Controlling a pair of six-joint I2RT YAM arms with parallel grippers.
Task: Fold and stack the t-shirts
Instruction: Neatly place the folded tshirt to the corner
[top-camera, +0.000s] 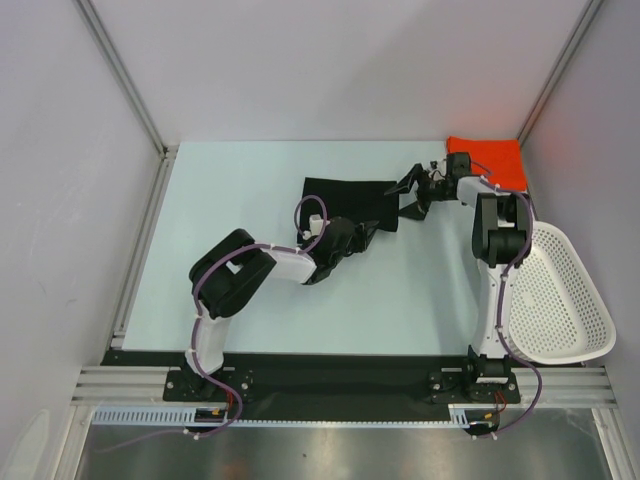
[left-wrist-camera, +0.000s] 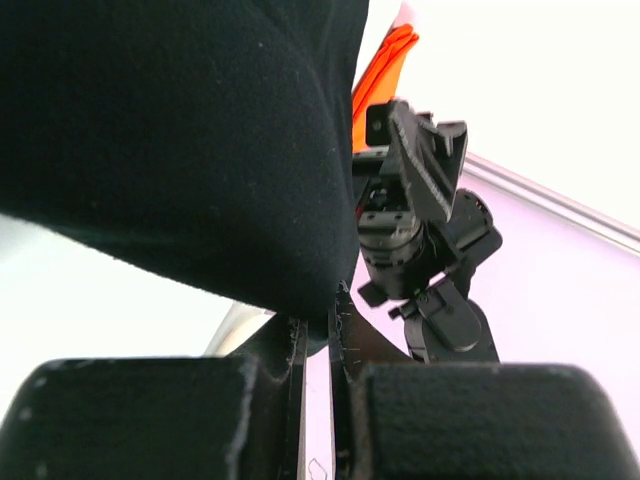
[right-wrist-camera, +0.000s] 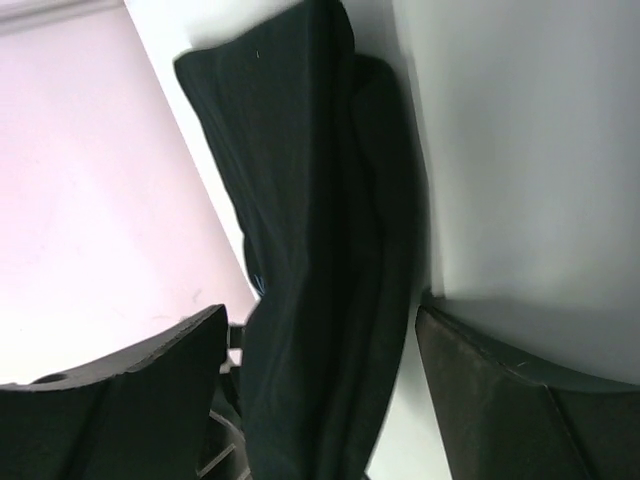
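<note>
— From above, where do the shirts lie?
— The black t-shirt (top-camera: 345, 197) is folded on the bench (top-camera: 240, 190) around the middle of the frame. The orange-red t-shirt (top-camera: 487, 158) sits in the upper right corner, and a white mesh basket (top-camera: 565, 300) is at the right edge.
— And the jaws in that view?
— The left jaws are at the black shirt's lower right edge. The right jaws are spread, just beside its right edge.
— The left wrist view?
— Black cloth (left-wrist-camera: 180, 130) fills the upper left. The two fingers (left-wrist-camera: 150, 420) along the bottom are pressed nearly together, pinching an edge of the black t-shirt in the narrow slot between them. The right arm's wrist (left-wrist-camera: 420, 230) shows at centre right, with a strip of orange cloth (left-wrist-camera: 380, 70) above it.
— The right wrist view?
— The fingers (right-wrist-camera: 130, 390) stand wide apart in the lower corners. A fold of the black t-shirt (right-wrist-camera: 320, 250) runs down the middle between them, close to the left-hand finger and apart from the other. Whether it touches, I cannot tell.
</note>
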